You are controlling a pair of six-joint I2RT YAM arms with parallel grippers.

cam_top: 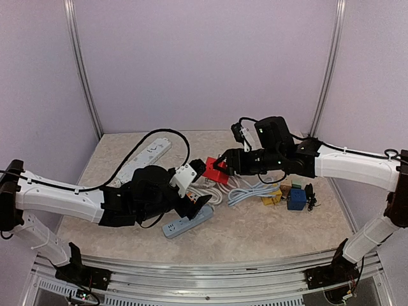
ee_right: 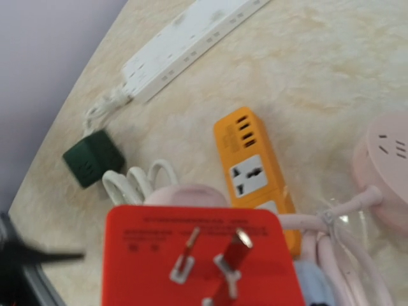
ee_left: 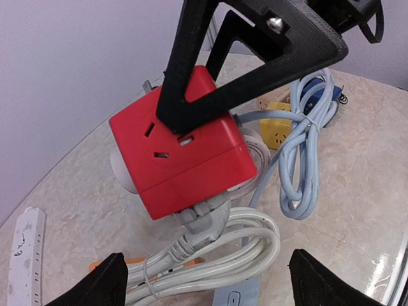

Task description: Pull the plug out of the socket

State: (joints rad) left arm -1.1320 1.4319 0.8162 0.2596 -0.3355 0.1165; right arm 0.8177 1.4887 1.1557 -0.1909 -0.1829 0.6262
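A red cube socket [cam_top: 215, 169] is held up off the table in my right gripper [cam_top: 222, 167], which is shut on it. In the left wrist view the cube [ee_left: 185, 159] has a right finger [ee_left: 210, 83] across its top face. A grey plug [ee_left: 207, 223] sits in the cube's lower side, its white cable [ee_left: 248, 252] coiled beneath. My left gripper [ee_left: 213, 284] is open just below the plug, one fingertip on each side, touching nothing. The right wrist view shows the cube's pronged face [ee_right: 197, 255]; my own fingers are hidden there.
A blue-grey power strip [cam_top: 187, 223] lies under the left gripper. A white strip [cam_top: 148, 153] lies back left. A light blue cable [cam_top: 248, 191], a yellow cube [cam_top: 273, 196] and a blue cube [cam_top: 296, 199] sit right. An orange strip [ee_right: 255, 172], a green cube [ee_right: 94, 158] and a pink socket [ee_right: 386, 153] lie below.
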